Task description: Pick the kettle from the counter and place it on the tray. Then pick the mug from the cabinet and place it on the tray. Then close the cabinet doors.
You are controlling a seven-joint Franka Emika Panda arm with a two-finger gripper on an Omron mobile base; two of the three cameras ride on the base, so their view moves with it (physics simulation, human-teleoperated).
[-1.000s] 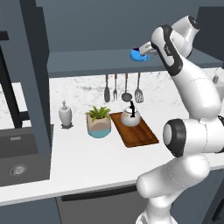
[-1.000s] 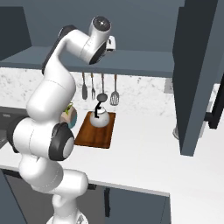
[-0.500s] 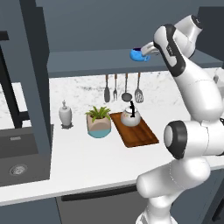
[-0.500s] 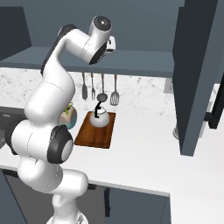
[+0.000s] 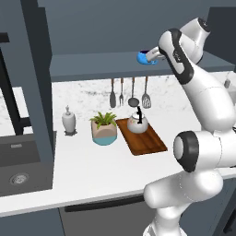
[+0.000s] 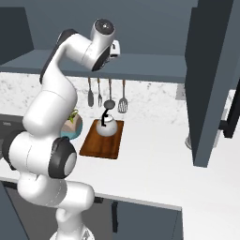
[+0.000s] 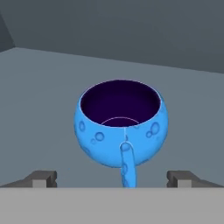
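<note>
Nearing the mug (image 7: 120,122), open fingers (image 7: 44,178) now flank it.

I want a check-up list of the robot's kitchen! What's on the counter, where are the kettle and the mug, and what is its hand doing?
Surface: white speckled counter, dark sink at left.
Job's things: kettle already upright on the tray; blue mug upright on the cabinet shelf, handle toward the hand; cabinet door open.
Clutter: plant pot, white dispenser, hanging utensils.
Grippers: gripper open, fingers either side of the mug, not touching.
Cables: nothing seen.
Surroundings: grey wall.
</note>
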